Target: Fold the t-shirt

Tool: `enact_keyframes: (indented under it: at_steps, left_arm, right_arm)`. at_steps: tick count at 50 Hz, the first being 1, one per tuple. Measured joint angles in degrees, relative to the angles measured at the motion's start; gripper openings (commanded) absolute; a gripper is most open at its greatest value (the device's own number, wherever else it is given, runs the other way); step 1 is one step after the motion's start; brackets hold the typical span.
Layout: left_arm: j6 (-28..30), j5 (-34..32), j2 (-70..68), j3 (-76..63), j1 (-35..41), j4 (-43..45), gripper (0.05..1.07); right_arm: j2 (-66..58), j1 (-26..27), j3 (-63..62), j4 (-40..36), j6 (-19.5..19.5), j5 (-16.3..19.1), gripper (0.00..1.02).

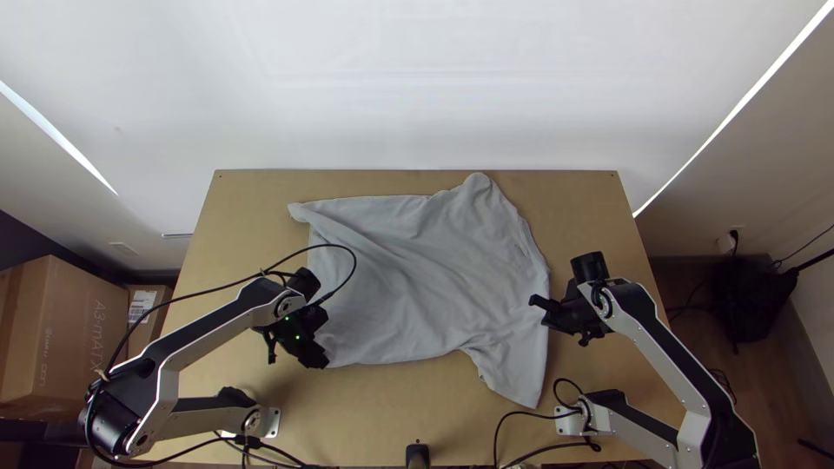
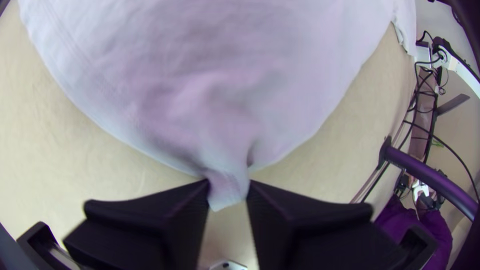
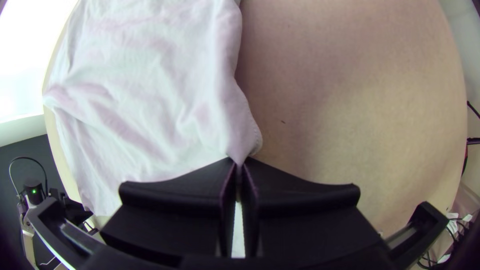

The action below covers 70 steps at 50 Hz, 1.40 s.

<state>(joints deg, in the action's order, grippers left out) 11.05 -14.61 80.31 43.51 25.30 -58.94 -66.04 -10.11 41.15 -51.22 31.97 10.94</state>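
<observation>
Grey t-shirt (image 1: 426, 269) is spreading, rumpled, over the middle of the worktop (image 1: 391, 404), its long axis running left to right and one sleeve pointing to the near edge! Left fingers (image 2: 170, 210) are pinching its near-left corner, right fingers (image 3: 180, 192) its right side, the left pair nearer. We're counting one shirt, two pairs of fingers.

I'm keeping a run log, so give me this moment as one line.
t-shirt: spread, wrinkled, on table | left tool: pinching its near-left edge | right tool: pinching its right-hand edge
</observation>
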Motion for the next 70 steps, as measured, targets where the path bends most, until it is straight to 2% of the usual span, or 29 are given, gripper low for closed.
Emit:
enact_keyframes:
  at_steps: [9,22,28,33,42,48,56,61,70]
  left_arm:
    - [-0.1,-0.4,-6.5,-0.9,-1.2,1.9,0.08]
    - [3.8,-1.1,-13.0,0.2,-13.9,0.9,0.08]
    - [5.4,-1.5,-14.4,1.4,-18.8,2.0,0.08]
    - [4.0,-1.5,-15.0,3.8,-21.1,5.7,0.08]
    - [-1.6,-1.4,-16.8,11.7,-22.7,15.2,0.08]
    - [-5.3,-0.6,-16.9,18.0,-23.5,21.8,0.08]
    - [-9.6,3.6,-16.8,25.7,-25.0,31.4,0.08]
    - [-10.6,6.2,-16.7,29.0,-25.6,38.7,0.08]
    - [-11.1,8.4,-12.7,39.1,-27.8,43.0,0.08]
  right_arm:
    - [0.0,3.0,1.2,0.1,-0.2,-1.6,0.02]
    - [0.0,7.3,2.1,1.2,-3.8,-5.6,0.02]
    - [0.5,7.4,3.6,1.2,-5.5,-6.3,0.02]
    - [2.7,5.2,7.2,2.2,-5.6,-6.5,0.02]
    - [5.4,2.7,16.9,11.2,-6.7,-7.1,0.02]
    - [4.1,2.8,23.3,15.3,-9.6,-7.1,0.02]
    - [-0.5,4.4,32.5,19.9,-12.5,-6.8,0.02]
    - [-4.8,5.1,40.6,20.9,-13.6,-6.4,0.02]
    - [-11.5,5.3,54.5,23.0,-14.7,-5.4,0.02]
